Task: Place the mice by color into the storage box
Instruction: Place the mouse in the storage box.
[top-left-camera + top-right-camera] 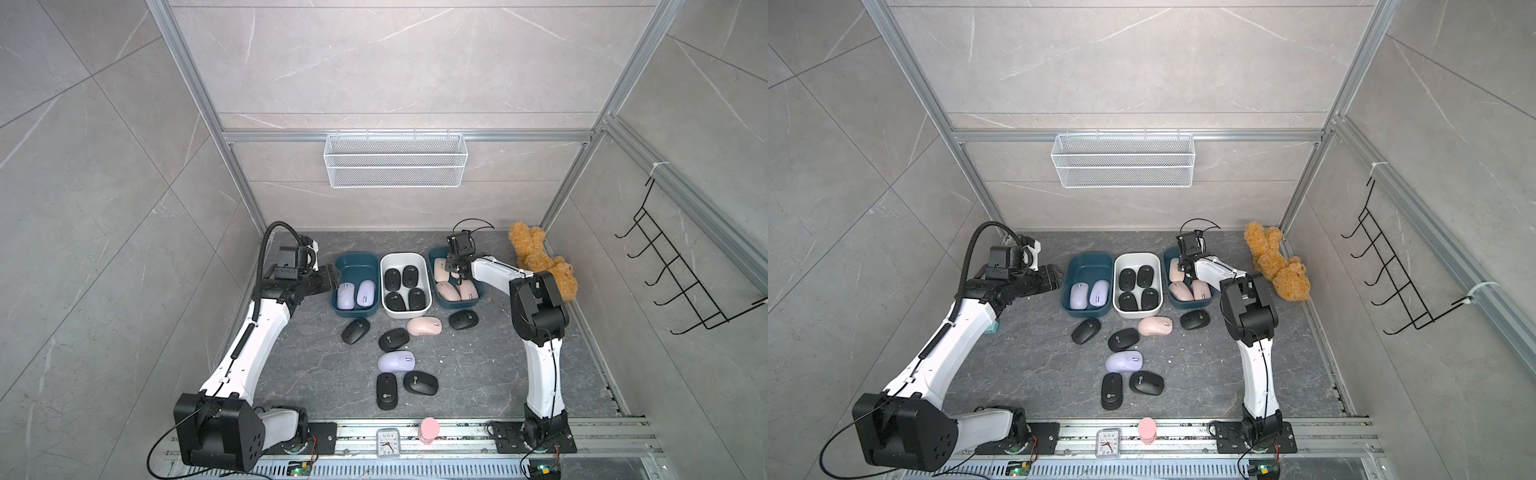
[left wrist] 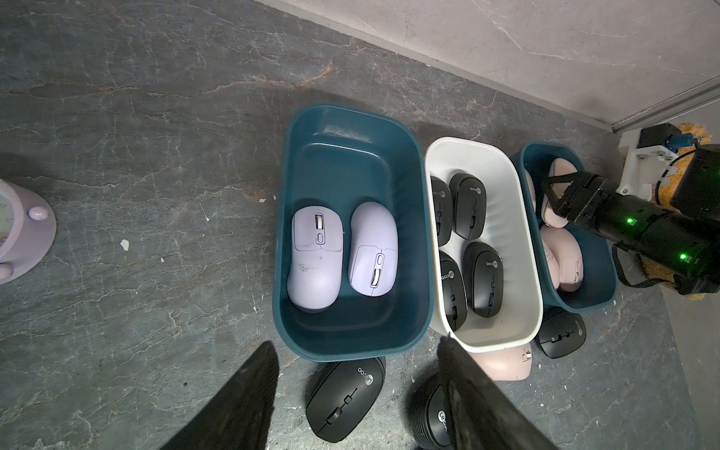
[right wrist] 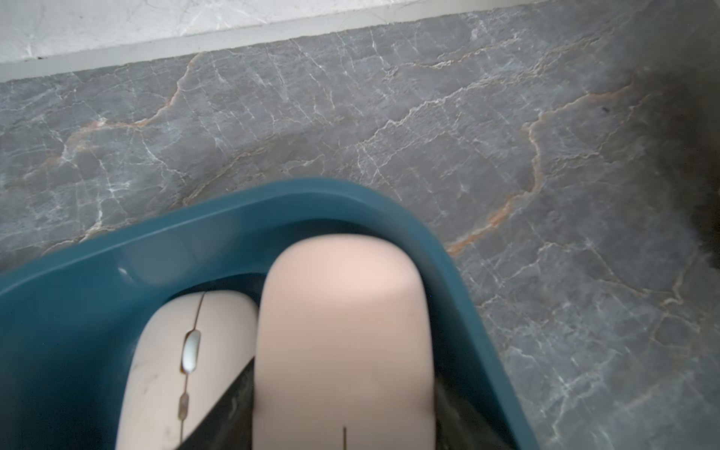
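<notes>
Three storage boxes stand in a row at the back. The left teal box (image 1: 356, 261) holds two purple mice (image 2: 315, 265). Several black mice (image 1: 401, 286) lie in the white box (image 1: 403, 257). Pink mice (image 1: 446, 291) lie in the right teal box (image 1: 454, 306). My right gripper (image 1: 457, 276) is over that box, shut on a pink mouse (image 3: 343, 311). My left gripper (image 2: 356, 346) hovers open and empty beside the left box. Loose on the table lie one pink mouse (image 1: 424, 326), one purple mouse (image 1: 397, 360) and several black mice (image 1: 355, 331).
A brown teddy bear (image 1: 540, 262) lies in the back right corner, behind the right arm. A small clock (image 1: 387, 443) and a pink cylinder (image 1: 429, 430) stand on the front rail. A wire basket (image 1: 395, 160) hangs on the back wall. A lilac round clock (image 2: 23, 233) shows in the left wrist view.
</notes>
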You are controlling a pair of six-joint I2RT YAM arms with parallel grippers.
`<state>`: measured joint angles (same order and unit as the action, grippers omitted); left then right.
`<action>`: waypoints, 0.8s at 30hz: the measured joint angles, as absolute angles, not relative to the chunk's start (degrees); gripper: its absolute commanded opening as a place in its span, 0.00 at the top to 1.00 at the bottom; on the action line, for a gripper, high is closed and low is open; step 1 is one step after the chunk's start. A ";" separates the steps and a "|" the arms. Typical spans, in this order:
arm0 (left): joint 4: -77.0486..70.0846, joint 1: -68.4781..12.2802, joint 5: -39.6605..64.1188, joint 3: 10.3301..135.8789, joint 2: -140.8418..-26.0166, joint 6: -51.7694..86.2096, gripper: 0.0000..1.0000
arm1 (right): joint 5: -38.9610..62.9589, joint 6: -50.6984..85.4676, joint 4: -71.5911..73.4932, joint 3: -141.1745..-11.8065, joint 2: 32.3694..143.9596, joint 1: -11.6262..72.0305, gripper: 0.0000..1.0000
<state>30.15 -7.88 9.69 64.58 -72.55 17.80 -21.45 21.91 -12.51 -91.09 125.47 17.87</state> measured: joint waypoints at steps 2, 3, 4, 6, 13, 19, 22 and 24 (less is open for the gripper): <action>30.15 -7.81 9.69 64.55 -72.55 17.80 0.33 | -21.45 22.37 -12.69 -91.07 125.47 17.91 0.45; 30.15 -7.77 9.69 64.55 -72.55 17.80 0.33 | -21.43 22.55 -12.73 -91.05 125.47 17.93 0.45; 30.13 -7.73 9.69 64.53 -72.55 17.80 0.32 | -21.41 22.76 -12.80 -91.05 125.47 17.98 0.45; 30.11 -7.73 9.69 64.45 -72.53 17.82 0.33 | -21.23 22.96 -12.86 -90.96 125.47 18.04 0.44; 30.11 -7.70 9.72 64.14 -72.53 17.82 0.33 | -20.99 23.46 -12.88 -90.45 125.47 18.35 0.43; 30.11 -7.62 9.69 64.14 -72.49 17.85 0.33 | -20.62 24.05 -13.08 -90.04 125.47 18.48 0.41; 30.11 -7.62 9.69 64.14 -72.44 17.85 0.33 | -20.58 24.47 -13.06 -89.97 125.47 18.48 0.41; 30.11 -7.62 9.72 64.14 -72.44 17.85 0.33 | -20.56 24.51 -13.06 -89.91 125.47 18.48 0.40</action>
